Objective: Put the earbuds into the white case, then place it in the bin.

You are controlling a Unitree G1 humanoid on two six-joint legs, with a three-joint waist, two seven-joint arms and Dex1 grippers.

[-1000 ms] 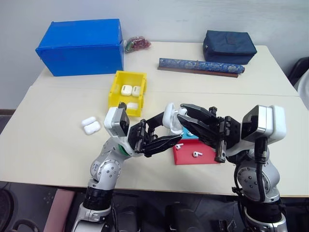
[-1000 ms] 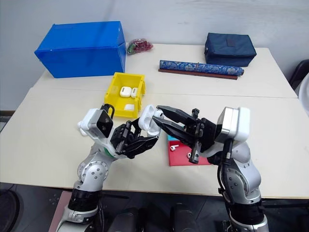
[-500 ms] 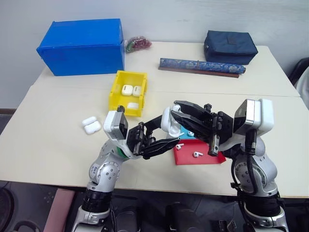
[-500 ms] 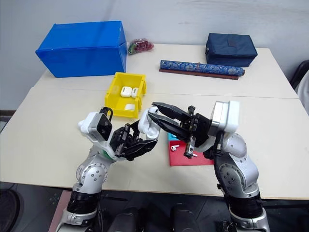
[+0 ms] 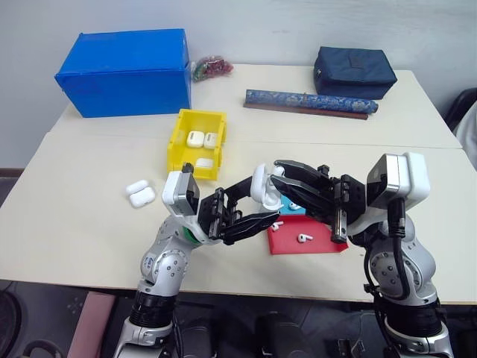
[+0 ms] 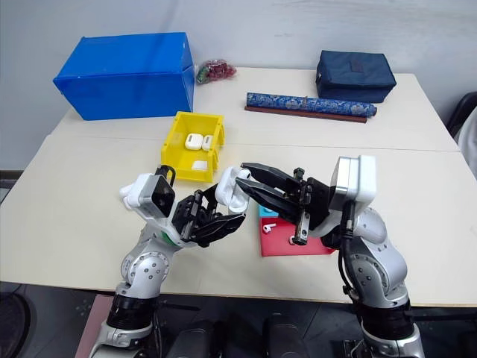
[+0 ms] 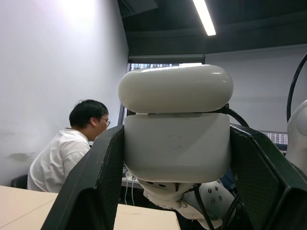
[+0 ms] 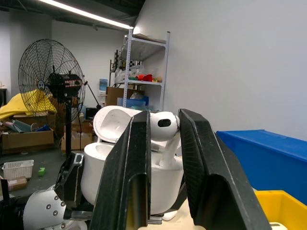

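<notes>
My left gripper (image 5: 262,200) is shut on the white case (image 7: 175,139) and holds it up over the table's front with the lid flipped open (image 8: 112,124). From the right, my right gripper (image 5: 277,173) meets it, shut on one of the earbuds (image 8: 163,127), whose stem points down at the case's open mouth. Two more earbuds (image 5: 277,224) (image 5: 302,238) lie on the red tray (image 5: 317,245) below the hands. The yellow bin (image 5: 177,143) stands behind and to the left, with white cases inside.
An open white case lies on the table (image 5: 82,231) left of my left arm. A teal tray (image 5: 292,206) shows partly under the right fingers. At the back stand a blue box (image 5: 123,71), a patterned roll (image 5: 309,102) and a navy pouch (image 5: 353,71). A person (image 7: 72,151) sits beyond.
The right gripper has rolled a little at the case's mouth. Both hands have kept their places and their grips on the case and the earbud.
</notes>
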